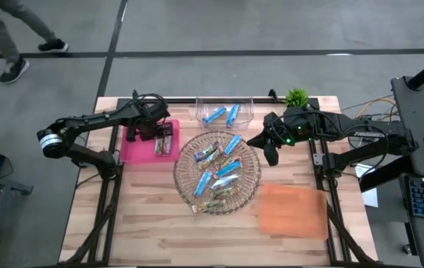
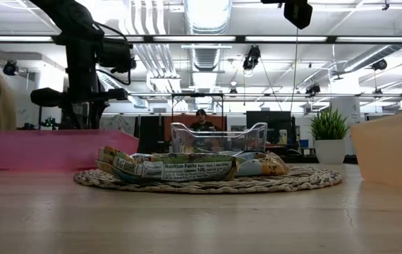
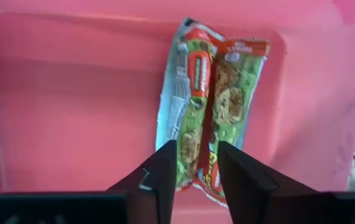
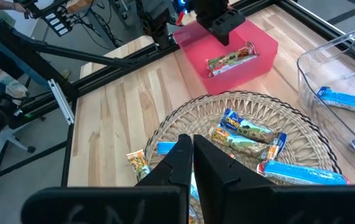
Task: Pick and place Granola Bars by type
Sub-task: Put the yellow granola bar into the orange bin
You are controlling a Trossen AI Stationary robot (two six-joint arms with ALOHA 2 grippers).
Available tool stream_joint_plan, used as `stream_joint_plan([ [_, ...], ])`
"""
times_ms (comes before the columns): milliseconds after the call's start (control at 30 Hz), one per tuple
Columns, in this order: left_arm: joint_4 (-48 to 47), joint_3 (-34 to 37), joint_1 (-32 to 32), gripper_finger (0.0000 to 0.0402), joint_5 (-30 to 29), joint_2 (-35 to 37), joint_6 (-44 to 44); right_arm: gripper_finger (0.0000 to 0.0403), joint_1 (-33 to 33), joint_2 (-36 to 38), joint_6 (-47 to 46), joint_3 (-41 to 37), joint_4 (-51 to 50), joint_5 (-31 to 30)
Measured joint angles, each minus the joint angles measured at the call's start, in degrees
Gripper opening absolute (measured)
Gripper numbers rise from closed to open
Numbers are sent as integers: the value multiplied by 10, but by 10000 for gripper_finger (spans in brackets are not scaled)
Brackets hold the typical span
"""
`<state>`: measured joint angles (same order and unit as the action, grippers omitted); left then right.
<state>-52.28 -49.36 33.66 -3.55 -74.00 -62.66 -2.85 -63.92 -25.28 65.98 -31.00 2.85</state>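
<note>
Two brownish-green granola bars point(image 3: 212, 106) lie flat side by side in the pink tray point(image 1: 134, 149); they also show in the right wrist view point(image 4: 230, 59). My left gripper point(image 3: 196, 177) is open just above their near ends, touching nothing. Blue bars point(image 1: 223, 114) lie in the clear bin point(image 1: 201, 108). Several blue and silvery bars point(image 1: 216, 175) lie on the round wicker tray point(image 1: 253, 179). My right gripper point(image 4: 193, 155) is shut and empty above the wicker tray's right edge point(image 1: 271, 152).
An empty orange tray point(image 1: 294, 211) lies at the table's near right. A small potted plant point(image 1: 296, 97) stands at the far edge, right of the clear bin. A person walks on the floor beyond the table's far left point(image 1: 18, 37).
</note>
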Motion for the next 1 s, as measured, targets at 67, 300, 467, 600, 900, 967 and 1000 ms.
stream_joint_plan([
  [67,-1,-1,-1,72,3,0,3,8,0,0,0,0,0,0],
  [300,-1,-34,-7,4,13,1,30,9,0,0,0,0,0,0],
  [467,-1,-82,-20,1,13,1,60,8,0,0,0,0,0,0],
  [600,-1,-131,-42,0,12,1,95,8,0,0,0,0,0,0],
  [900,0,-243,-131,0,-15,1,202,8,0,0,4,0,0,0],
  [967,2,-262,-155,0,-27,1,232,9,0,0,4,0,0,0],
  [1000,5,-269,-168,0,-32,1,244,9,0,0,4,0,0,0],
])
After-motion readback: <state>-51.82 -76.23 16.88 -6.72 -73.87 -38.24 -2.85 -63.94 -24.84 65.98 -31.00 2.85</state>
